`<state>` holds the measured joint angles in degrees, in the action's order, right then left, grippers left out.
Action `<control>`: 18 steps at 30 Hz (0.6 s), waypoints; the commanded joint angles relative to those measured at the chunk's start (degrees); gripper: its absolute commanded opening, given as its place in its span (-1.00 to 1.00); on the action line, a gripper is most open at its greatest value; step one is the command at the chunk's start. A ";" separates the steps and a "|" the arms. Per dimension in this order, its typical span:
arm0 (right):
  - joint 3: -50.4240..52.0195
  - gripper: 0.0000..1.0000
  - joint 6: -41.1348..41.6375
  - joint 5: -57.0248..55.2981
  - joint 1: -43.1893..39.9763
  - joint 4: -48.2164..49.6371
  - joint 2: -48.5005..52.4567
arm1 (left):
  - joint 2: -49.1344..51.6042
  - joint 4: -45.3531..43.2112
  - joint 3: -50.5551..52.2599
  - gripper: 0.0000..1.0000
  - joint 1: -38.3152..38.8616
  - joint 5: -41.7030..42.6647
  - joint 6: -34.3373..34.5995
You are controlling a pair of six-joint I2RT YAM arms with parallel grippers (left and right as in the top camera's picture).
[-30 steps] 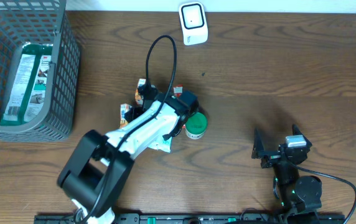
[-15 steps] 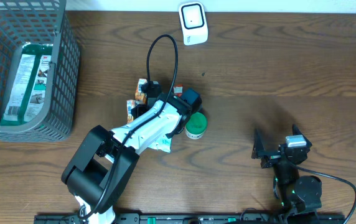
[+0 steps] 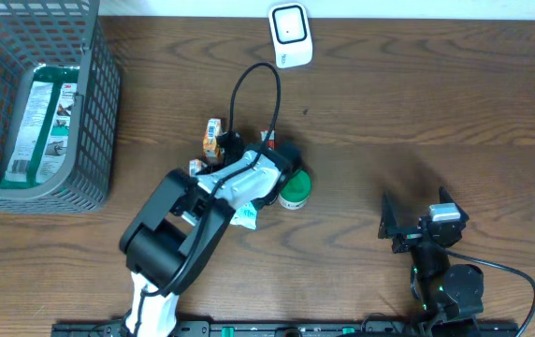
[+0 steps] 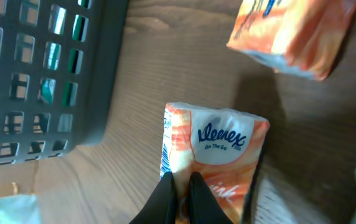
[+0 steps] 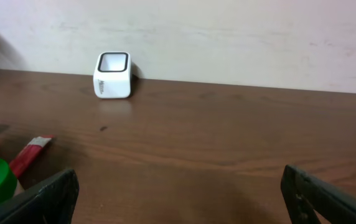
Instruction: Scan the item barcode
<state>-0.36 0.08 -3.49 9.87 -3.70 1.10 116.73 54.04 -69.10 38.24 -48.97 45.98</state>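
Dark wood desk (image 3: 436, 112) is carrying everything. Grey mesh basket (image 3: 99, 94), far left of the white scanner (image 3: 290, 35), is holding one flat green-edged pkg (image 3: 43, 117). Desk's rear edge is running just behind scanner; open wood is stretching btwn scanner and right hand (image 5: 178, 193). Left hand (image 4: 182, 190) is pinching Kleenex pack (image 4: 218, 155) by its lower edge, fingers pressed nearly together, pack sitting in front of scanner, slightly left. Right hand is standing spread wide, empty, well apart from scanner.

There are two tissue packs, one pack (image 4: 218, 152) pinched in the left fingers (image 4: 196, 193) and the other pack (image 4: 290, 31) just past them. There is one basket (image 3: 99, 112), one scanner (image 3: 289, 35) and one green tub (image 3: 295, 194).
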 commanded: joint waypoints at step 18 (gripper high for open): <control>0.04 0.99 0.96 -0.55 -0.24 -0.22 -0.09 | 0.35 2.01 -1.57 -0.84 -0.39 5.09 -0.87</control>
<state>-0.36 0.08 -3.49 9.87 -3.70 1.10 116.86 55.75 -69.23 38.24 -47.44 45.17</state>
